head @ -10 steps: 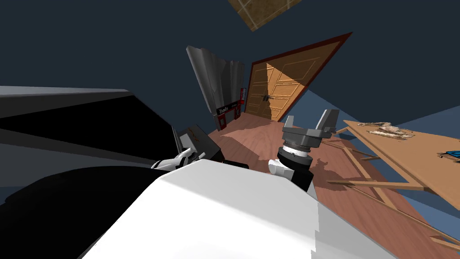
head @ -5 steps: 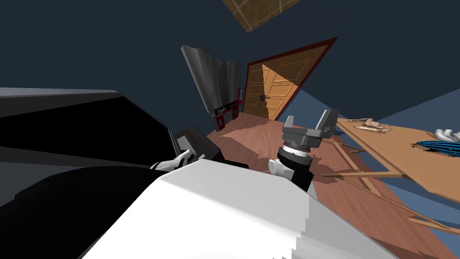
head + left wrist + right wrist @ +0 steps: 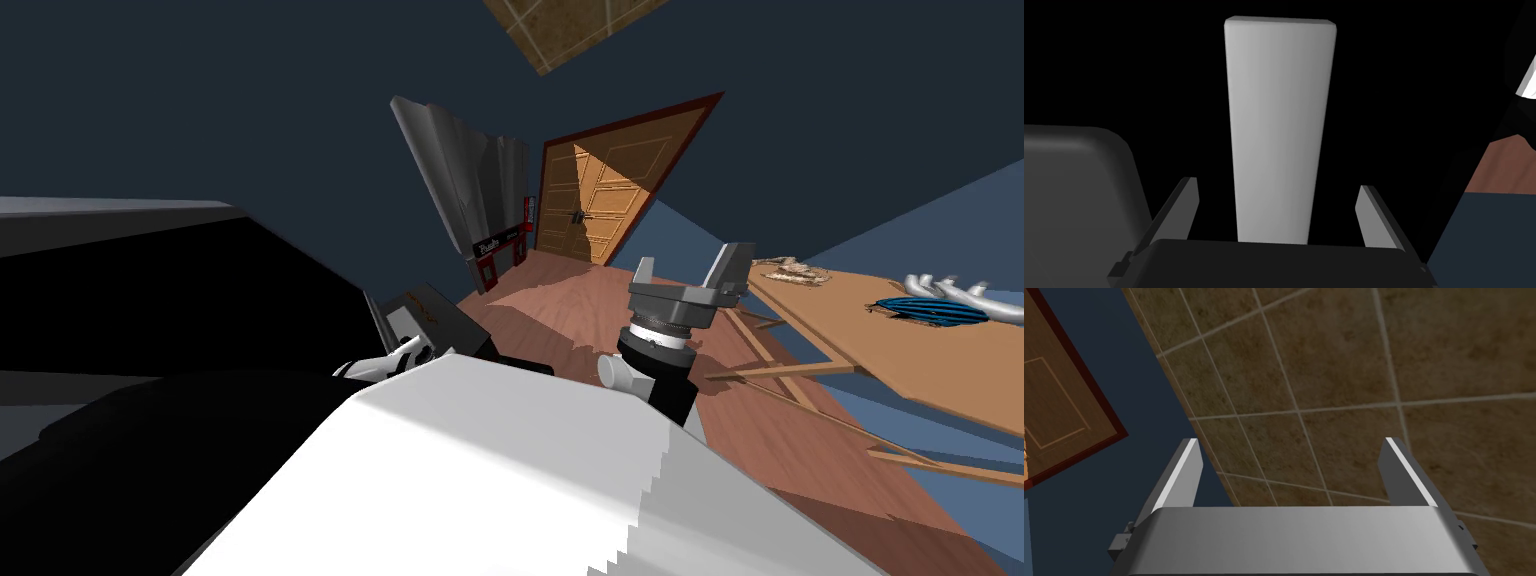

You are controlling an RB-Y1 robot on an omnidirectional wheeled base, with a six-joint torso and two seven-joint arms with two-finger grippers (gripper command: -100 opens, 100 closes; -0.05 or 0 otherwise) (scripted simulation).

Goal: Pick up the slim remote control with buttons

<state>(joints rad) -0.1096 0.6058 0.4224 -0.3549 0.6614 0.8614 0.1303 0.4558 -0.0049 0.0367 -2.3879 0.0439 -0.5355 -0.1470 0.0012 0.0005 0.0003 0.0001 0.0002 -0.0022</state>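
My left gripper (image 3: 1279, 184) is open, its two fingers wide apart. Between them, touching neither, stands a long, plain, light grey slab (image 3: 1279, 125) against a black area; no buttons show on it and I cannot tell what it is. In the head view my left forearm (image 3: 392, 360) lies low by my chest, beside a dark box (image 3: 432, 318). My right gripper (image 3: 692, 258) is raised in front of me, open and holding nothing; in its wrist view the right gripper (image 3: 1291, 439) points at the ceiling.
A wooden table (image 3: 860, 345) stands at the right with a blue striped thing (image 3: 930, 311), a pale grey thing (image 3: 962, 291) and a beige heap (image 3: 792, 268). Ahead are a wooden door (image 3: 590, 200), a grey drape (image 3: 460, 170) and a red-and-black cabinet (image 3: 500, 252). Wooden floor (image 3: 570, 310) lies between.
My view has swung round: the door and drape slid left and more of the table, with its blue and grey things, came in at the right. Both arms hold their pose.
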